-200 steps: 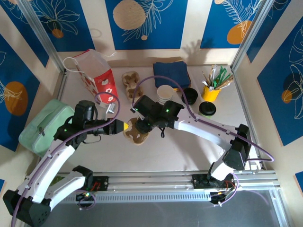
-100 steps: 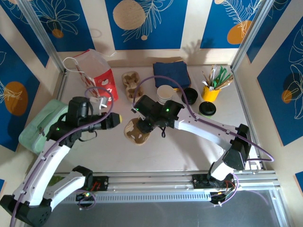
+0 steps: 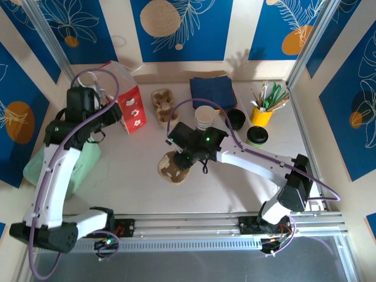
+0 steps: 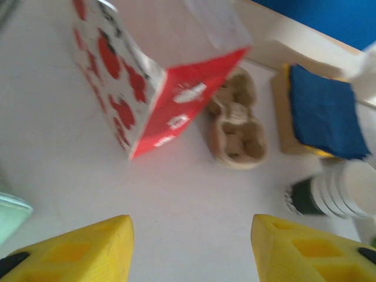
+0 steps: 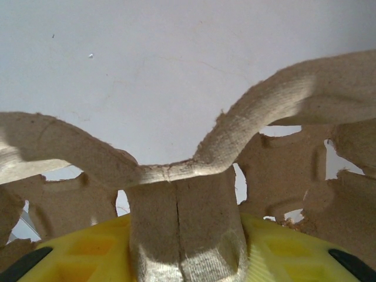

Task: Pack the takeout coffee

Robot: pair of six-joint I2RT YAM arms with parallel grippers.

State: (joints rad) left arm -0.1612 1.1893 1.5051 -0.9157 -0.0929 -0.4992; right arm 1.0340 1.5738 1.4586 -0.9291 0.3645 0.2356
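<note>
- Right gripper (image 3: 183, 157) is closed on the raised centre post of a pulp cup carrier (image 3: 172, 168). In the right wrist view, its yellow fingers (image 5: 70, 255) press the post from both sides.
- That carrier is held up above the counter (image 3: 135, 176), near the middle.
- From its base at the near right, the right arm runs low and long across the counter. Its wrist is bent down over the carrier.
- The left arm rises steeply from its base at the near left and folds over toward the far left corner.
- Left gripper (image 4: 191, 228) hangs above the counter with its jaws wide apart and nothing between them. It points at a red and white paper bag (image 3: 130, 109).
- A pale green pouch (image 3: 88, 161) lies under the left arm.
- The takeout coffee cup is in a stack of white-rimmed paper cups (image 3: 204, 117). The stack is just beyond the right wrist and well apart from the left gripper.
- A second carrier (image 3: 163, 104) sits between the bag and the cups.
- Folded blue napkins (image 3: 211, 91) lie behind the cups.
- At the far right are two black lids (image 3: 257, 135) and a yellow cup of stirrers (image 3: 261, 116).
</note>
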